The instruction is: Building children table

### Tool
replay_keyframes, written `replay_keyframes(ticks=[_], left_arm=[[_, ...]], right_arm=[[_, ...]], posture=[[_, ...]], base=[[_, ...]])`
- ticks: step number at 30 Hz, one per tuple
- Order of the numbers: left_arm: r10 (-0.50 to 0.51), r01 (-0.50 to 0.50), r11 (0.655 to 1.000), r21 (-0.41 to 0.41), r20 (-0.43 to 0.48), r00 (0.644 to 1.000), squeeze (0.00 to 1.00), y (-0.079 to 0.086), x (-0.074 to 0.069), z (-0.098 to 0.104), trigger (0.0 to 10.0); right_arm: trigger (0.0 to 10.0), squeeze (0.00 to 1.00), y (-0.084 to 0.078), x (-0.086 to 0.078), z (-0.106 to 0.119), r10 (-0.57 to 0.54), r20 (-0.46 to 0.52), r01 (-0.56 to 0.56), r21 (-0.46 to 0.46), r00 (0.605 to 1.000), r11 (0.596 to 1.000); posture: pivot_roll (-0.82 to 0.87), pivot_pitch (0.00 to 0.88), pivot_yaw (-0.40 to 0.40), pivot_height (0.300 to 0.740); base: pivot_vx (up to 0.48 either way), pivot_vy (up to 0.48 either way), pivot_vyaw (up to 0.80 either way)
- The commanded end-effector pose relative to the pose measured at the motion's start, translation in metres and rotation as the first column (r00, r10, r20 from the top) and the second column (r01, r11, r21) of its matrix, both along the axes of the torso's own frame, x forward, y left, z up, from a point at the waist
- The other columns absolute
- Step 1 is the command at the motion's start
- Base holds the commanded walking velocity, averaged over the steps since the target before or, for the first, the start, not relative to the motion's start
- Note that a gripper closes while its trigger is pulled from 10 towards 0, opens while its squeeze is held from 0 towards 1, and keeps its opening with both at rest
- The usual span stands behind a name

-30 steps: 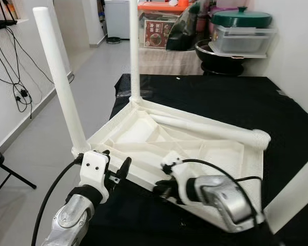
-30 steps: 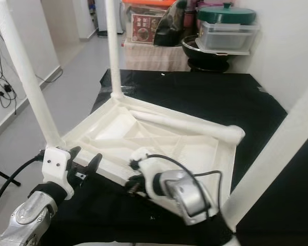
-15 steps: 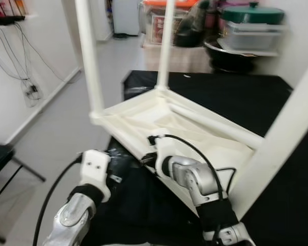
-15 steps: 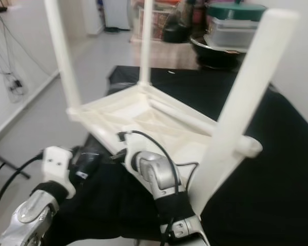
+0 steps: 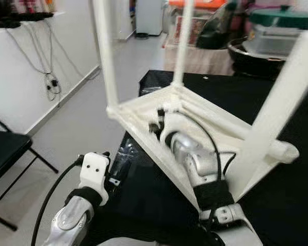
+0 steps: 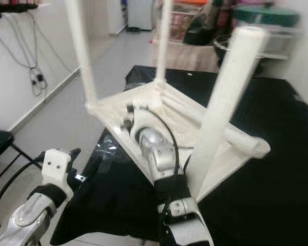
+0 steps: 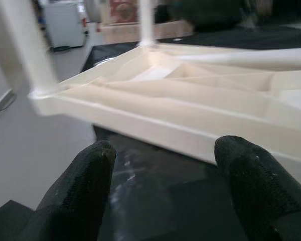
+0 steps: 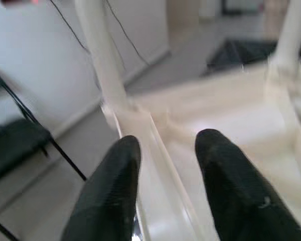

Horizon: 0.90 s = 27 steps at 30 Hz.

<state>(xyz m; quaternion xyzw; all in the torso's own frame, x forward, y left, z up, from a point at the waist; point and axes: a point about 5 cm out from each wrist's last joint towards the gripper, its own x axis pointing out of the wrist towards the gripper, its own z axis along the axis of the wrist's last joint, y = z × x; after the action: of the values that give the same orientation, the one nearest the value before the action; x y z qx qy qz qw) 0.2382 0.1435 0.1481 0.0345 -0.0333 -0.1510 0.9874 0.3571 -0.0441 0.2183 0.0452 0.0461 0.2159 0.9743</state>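
The white children table (image 5: 195,120) lies upside down on the bench (image 5: 277,102), which has a black cloth over it. One corner of the table sticks out past the edge of the bench. Three legs stand up from its corners: one at the near left corner (image 5: 105,51), one at the far corner (image 5: 180,46), and one big blurry one close to the camera on the right (image 5: 277,107). A fourth leg (image 6: 231,134) lies flat across the underside, so it looks like it is not put on yet.

The right end effector (image 5: 158,123) reaches over the near edge of the table top. In the right wrist view its two black fingers (image 8: 110,186) are open above the table, holding nothing. The left end effector (image 7: 163,165) hangs just in front of the table's edge with its fingers (image 7: 83,175) spread apart, holding nothing.

A black chair (image 5: 5,154) stands on the floor to the left.

So most of the job looks done. I think the last leg has to go in, and then the table must be turned the right way up
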Motion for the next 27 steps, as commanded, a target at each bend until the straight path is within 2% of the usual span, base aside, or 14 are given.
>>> replay_keyframes(ticks=[1,2,5,6,8,9,11,12,13,15,18,20,27], left_arm=[[-0.008,0.008,1.0,0.006,-0.008,1.0,0.0,0.0,0.0,-0.001,10.0],[-0.008,0.008,1.0,0.006,-0.008,1.0,0.0,0.0,0.0,-0.001,10.0],[-0.01,0.01,1.0,0.008,-0.005,1.0,0.0,0.0,0.001,-0.001,10.0],[-0.01,0.01,1.0,0.008,-0.005,1.0,0.0,0.0,0.001,-0.001,10.0],[-0.01,0.01,1.0,0.01,-0.002,1.0,0.0,0.0,0.002,-0.001,10.0],[-0.008,0.008,1.0,0.012,0.002,1.0,0.0,0.001,0.003,0.0,10.0],[-0.008,0.008,1.0,0.012,0.002,1.0,0.0,0.001,0.003,0.0,10.0],[0.009,-0.009,1.0,0.021,0.006,1.0,0.0,0.003,0.005,0.002,10.0],[0.009,-0.009,1.0,0.021,0.006,1.0,0.0,0.003,0.005,0.002,10.0],[0.05,-0.05,0.998,0.036,-0.011,0.999,0.0,0.007,0.008,0.001,10.0],[0.072,-0.071,0.997,0.043,-0.021,0.997,0.0,0.009,0.01,-0.001,10.0],[0.099,-0.097,0.993,0.064,-0.031,0.995,0.0,0.015,0.011,-0.003,10.0],[0.112,-0.108,0.991,0.082,-0.039,0.993,0.0,0.018,0.012,-0.007,10.0]], right_arm=[[10.0,1.0,0.005,-0.009,0.008,0.126,0.061,-0.128,0.036,0.99,0.991],[10.0,1.0,0.005,-0.009,0.008,0.126,0.061,-0.128,0.036,0.99,0.991],[10.0,1.0,0.002,-0.025,0.011,0.283,0.108,-0.285,0.004,0.953,0.958],[10.0,1.0,0.002,-0.025,0.011,0.283,0.108,-0.285,0.004,0.953,0.958],[10.0,1.0,-0.002,-0.038,0.008,0.359,0.125,-0.36,-0.022,0.925,0.933],[10.0,0.92,-0.006,-0.045,0.002,0.387,0.122,-0.386,-0.035,0.914,0.922],[10.0,0.92,-0.006,-0.045,0.002,0.387,0.122,-0.386,-0.035,0.914,0.922],[10.0,0.0,-0.016,-0.059,-0.015,0.411,0.1,-0.408,-0.049,0.906,0.912],[10.0,0.0,-0.016,-0.059,-0.015,0.411,0.1,-0.408,-0.049,0.906,0.912],[10.0,0.0,-0.027,-0.075,-0.032,0.415,0.081,-0.412,-0.046,0.906,0.91],[10.0,0.0,-0.033,-0.084,-0.039,0.414,0.074,-0.412,-0.041,0.907,0.91],[10.0,0.0,-0.049,-0.1,-0.054,0.385,0.032,-0.385,-0.012,0.922,0.923],[10.0,0.0,-0.07,-0.12,-0.062,0.351,-0.014,-0.351,0.014,0.936,0.936]], posture=[[-0.03,0.014,-0.056,0.74],[-0.03,0.014,-0.056,0.74],[-0.03,0.009,-0.053,0.74],[-0.03,0.009,-0.053,0.74],[-0.03,0.007,-0.052,0.74],[-0.04,0.004,-0.05,0.74],[-0.04,0.004,-0.05,0.74],[-0.04,0.001,-0.048,0.74],[-0.04,0.001,-0.048,0.74],[-0.05,0.0,-0.045,0.74],[-0.05,0.0,-0.042,0.74],[-0.06,0.0,-0.035,0.74],[-0.07,0.001,-0.033,0.74]], base=[[0.0,0.0,0.0],[0.0,0.0,0.0],[0.0,0.0,0.0],[0.0,0.0,0.0],[0.0,0.0,0.0],[0.0,0.0,0.0],[0.0,0.0,0.0],[0.0,0.0,0.0],[0.0,0.0,0.0],[0.0,0.0,0.0],[0.0,0.0,0.0],[0.0,0.0,0.0],[0.0,0.0,0.0]])
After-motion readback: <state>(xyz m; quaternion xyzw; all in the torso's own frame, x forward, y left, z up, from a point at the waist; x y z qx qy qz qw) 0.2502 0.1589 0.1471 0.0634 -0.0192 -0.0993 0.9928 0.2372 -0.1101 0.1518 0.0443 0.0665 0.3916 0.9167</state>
